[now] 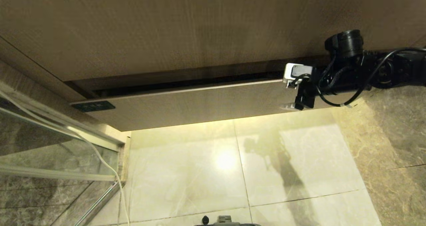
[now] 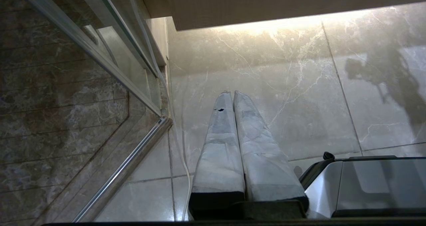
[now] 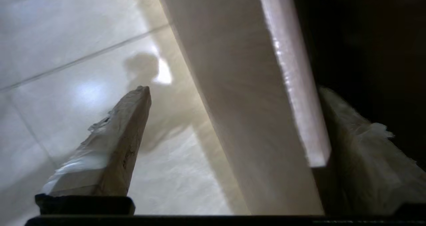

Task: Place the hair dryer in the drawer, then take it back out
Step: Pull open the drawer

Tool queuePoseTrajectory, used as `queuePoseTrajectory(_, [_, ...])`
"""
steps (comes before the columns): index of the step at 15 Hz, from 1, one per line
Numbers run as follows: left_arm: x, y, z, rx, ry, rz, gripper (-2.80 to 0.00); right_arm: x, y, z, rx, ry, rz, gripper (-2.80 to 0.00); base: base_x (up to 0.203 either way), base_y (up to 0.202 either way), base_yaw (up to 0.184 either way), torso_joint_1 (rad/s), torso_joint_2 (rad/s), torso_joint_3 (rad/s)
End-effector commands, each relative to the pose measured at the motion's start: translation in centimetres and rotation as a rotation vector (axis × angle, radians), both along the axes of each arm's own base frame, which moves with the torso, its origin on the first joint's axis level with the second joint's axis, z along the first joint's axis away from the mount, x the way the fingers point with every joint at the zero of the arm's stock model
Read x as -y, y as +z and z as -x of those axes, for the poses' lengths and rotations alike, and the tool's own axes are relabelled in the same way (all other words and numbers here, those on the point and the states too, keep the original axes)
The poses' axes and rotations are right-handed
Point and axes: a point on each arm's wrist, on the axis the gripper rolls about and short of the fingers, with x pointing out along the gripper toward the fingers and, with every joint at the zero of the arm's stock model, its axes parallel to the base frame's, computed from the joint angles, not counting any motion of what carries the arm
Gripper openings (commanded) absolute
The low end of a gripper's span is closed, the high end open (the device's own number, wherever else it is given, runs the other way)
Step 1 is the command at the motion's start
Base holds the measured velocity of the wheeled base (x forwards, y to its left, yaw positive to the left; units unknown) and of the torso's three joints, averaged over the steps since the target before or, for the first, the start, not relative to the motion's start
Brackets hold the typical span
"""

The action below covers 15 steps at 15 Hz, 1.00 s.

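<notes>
The drawer [image 1: 199,103] is a wide light-wood front with a small dark label [image 1: 94,106] at its left end. It stands slightly out from the cabinet, with a dark gap along its top edge. My right gripper [image 1: 300,94] is at the right end of that top edge. In the right wrist view the right gripper [image 3: 234,90] is open wide and straddles the drawer front [image 3: 246,126], one finger [image 3: 126,142] outside and the other [image 3: 359,152] in the dark behind it. The hair dryer is out of view. My left gripper [image 2: 232,93] hangs shut over the floor, holding nothing.
A taller wood panel [image 1: 199,29] rises above the drawer. A glass shower partition [image 1: 50,146] with a metal frame stands at the left, and a white cord [image 1: 106,166] runs along it. Pale marble floor tiles [image 1: 283,172] lie below. My base [image 2: 366,186] is near the left arm.
</notes>
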Motion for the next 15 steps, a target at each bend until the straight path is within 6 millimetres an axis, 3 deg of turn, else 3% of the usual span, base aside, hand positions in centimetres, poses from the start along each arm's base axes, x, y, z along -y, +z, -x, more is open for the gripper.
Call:
queuePoseTrajectory(1, [0.0, 0.0, 0.0, -0.001, -0.001, 0.000, -2.80, 0.1, 0.0, 0.3, 0.005, -0.005, 0.010, 0.00, 0.000, 0.000, 0.000, 0.000, 0.00, 0.000])
queuePoseTrajectory(6, [0.0, 0.0, 0.0, -0.001, 0.001, 0.000, -2.80, 0.6, -0.6, 1.6, -0.036, -0.016, 0.020, 0.00, 0.000, 0.000, 0.000, 0.000, 0.00, 0.000])
queuePoseTrajectory(8, [0.0, 0.0, 0.0, 0.000, 0.001, 0.000, -2.80, 0.8, -1.4, 3.2, -0.153, -0.034, 0.000, 0.00, 0.000, 0.000, 0.000, 0.000, 0.00, 0.000])
queuePoseTrajectory(15, [0.0, 0.0, 0.0, -0.001, 0.001, 0.000, -2.80, 2.2, -1.2, 8.4, -0.334, -0.165, -0.111, 0.00, 0.000, 0.000, 0.000, 0.000, 0.00, 0.000])
